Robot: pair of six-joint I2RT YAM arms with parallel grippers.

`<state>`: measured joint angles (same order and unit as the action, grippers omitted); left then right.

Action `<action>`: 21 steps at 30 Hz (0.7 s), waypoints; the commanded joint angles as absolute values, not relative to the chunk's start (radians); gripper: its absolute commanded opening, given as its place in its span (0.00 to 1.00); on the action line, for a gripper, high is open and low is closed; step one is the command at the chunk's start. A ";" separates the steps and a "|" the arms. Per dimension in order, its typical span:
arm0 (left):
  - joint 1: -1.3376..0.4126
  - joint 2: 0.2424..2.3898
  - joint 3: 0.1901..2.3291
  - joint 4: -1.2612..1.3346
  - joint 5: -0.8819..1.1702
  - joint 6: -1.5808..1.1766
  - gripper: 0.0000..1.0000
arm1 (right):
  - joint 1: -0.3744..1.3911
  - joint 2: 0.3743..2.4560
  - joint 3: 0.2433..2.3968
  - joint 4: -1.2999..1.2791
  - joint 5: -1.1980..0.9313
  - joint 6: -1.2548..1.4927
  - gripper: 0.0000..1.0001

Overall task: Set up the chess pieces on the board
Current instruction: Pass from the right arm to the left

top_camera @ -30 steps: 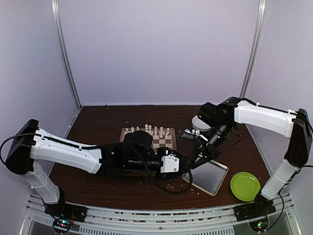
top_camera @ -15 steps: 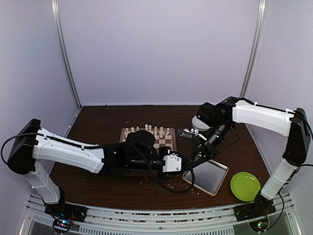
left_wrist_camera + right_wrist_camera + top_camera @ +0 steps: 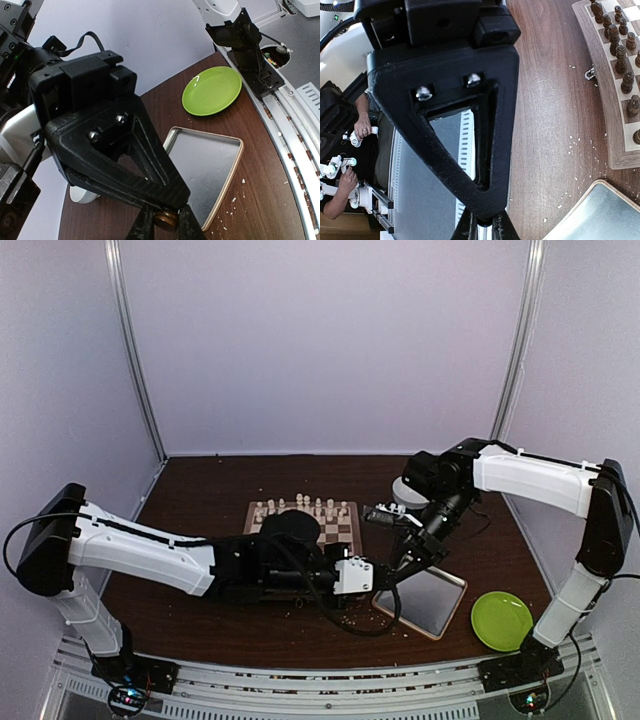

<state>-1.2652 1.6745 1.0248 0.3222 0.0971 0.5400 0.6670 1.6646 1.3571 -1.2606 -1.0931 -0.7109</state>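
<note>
The board (image 3: pixel 340 532) lies mid-table, partly behind my left arm, with cream chess pieces (image 3: pixel 300 506) in a row along its far edge. In the right wrist view a line of dark chess pieces (image 3: pixel 622 60) stands along one edge of the board (image 3: pixel 615 145). Low over the table by the metal tray's left corner, my left gripper (image 3: pixel 385 576) (image 3: pixel 166 227) is shut on a round dark brown chess piece (image 3: pixel 166 220). My right gripper (image 3: pixel 403 562) (image 3: pixel 482 230) hangs close beside it, shut, with nothing visible between its fingers.
A shiny metal tray (image 3: pixel 425 602) (image 3: pixel 210 167) lies right of the board. A green plate (image 3: pixel 502 620) (image 3: pixel 212 90) sits at the front right and a white cup (image 3: pixel 408 490) behind the right arm. Pale crumbs (image 3: pixel 235 200) dot the brown tabletop.
My left gripper's fingers have closed in on the dark piece and the left arm has crept slightly right. The right arm has crept a little to the left.
</note>
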 commanded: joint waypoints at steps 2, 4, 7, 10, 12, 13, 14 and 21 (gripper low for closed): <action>-1.258 1.660 1.004 0.423 0.020 0.465 0.10 | 0.666 1.621 1.399 -1.272 -1.110 -0.718 0.12; -1.246 1.650 0.985 0.453 0.016 0.414 0.10 | 0.649 1.600 1.413 -1.277 -1.092 -0.716 0.18; -1.211 1.615 0.938 0.531 0.039 0.296 0.09 | 0.621 1.546 1.437 -1.271 -1.073 -0.701 0.27; -1.158 1.580 0.887 0.660 0.092 0.119 0.10 | 0.601 1.473 1.449 -1.192 -1.017 -0.635 0.33; -1.116 1.575 0.865 0.761 0.144 -0.012 0.10 | 0.600 1.413 1.432 -1.058 -0.936 -0.564 0.38; -1.103 1.577 0.859 0.806 0.165 -0.070 0.10 | 0.600 1.381 1.412 -0.979 -0.891 -0.519 0.40; -1.092 1.582 0.858 0.844 0.181 -0.135 0.10 | 0.601 1.348 1.388 -0.896 -0.849 -0.474 0.40; -1.044 1.634 0.879 1.060 0.316 -0.354 0.11 | 0.626 1.332 1.419 -0.759 -0.720 -0.469 0.43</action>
